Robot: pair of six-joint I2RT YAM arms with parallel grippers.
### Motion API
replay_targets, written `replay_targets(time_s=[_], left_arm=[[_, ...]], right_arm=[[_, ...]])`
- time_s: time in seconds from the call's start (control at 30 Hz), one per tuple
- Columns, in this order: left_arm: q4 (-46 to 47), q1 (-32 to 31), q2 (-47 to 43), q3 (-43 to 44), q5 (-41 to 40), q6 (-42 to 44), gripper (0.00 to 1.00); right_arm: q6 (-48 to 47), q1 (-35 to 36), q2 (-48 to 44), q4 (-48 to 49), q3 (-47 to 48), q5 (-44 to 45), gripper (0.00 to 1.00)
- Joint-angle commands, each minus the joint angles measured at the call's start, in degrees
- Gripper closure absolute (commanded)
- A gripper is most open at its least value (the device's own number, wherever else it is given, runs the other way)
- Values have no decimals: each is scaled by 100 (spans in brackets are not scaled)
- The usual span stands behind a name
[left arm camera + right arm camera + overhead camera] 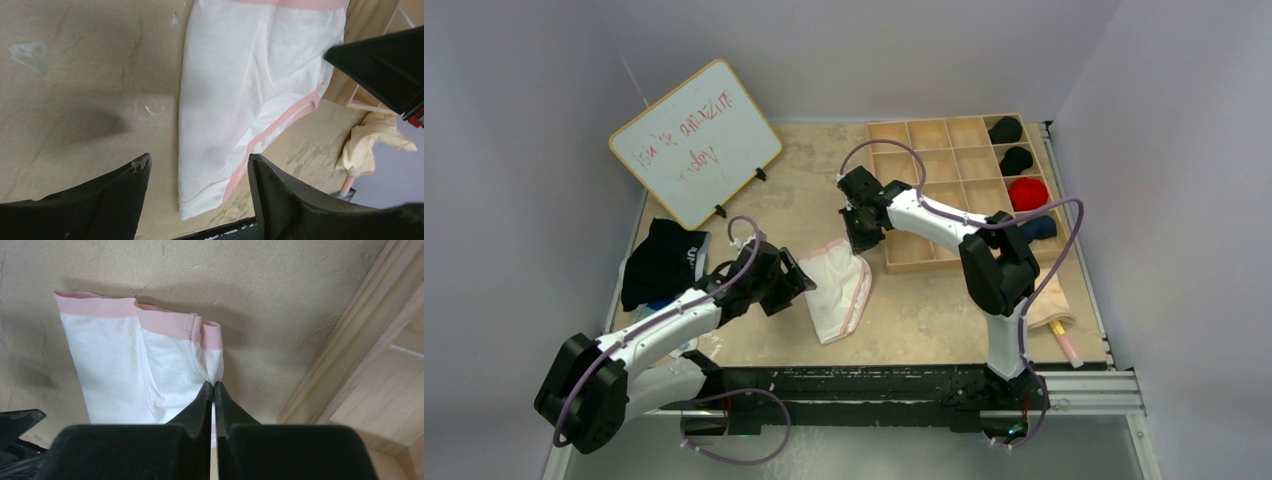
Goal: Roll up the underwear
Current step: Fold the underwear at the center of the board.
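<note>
White underwear (839, 290) with pink trim lies folded lengthwise on the tan table, waistband at the far end. My right gripper (861, 238) is shut on its far right edge just below the pink waistband (150, 317); the cloth is pinched between the fingertips (214, 386). My left gripper (796, 283) is open and empty, hovering at the underwear's left side. In the left wrist view the underwear (240, 95) stretches away between the spread fingers (280, 195), its near corner low in the frame.
A wooden compartment tray (944, 190) sits right behind the right gripper, with rolled dark and red garments (1027, 193) in its right column. A whiteboard (694, 140) stands back left. A black garment pile (662, 262) lies left; a cream cloth (1054, 305) lies right.
</note>
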Motion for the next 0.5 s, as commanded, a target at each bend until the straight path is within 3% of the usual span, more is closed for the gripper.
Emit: replay_targets(time_s=[0.0, 0.17, 0.47], left_arm=[[-715, 123, -150, 435, -731, 238, 31], [-594, 601, -24, 417, -537, 528, 31], [101, 809, 812, 717, -302, 828, 36]], right_arm=[[46, 124, -71, -385, 350, 449, 100], [238, 482, 50, -685, 640, 1094, 100], [750, 889, 238, -1026, 1202, 1563, 100]])
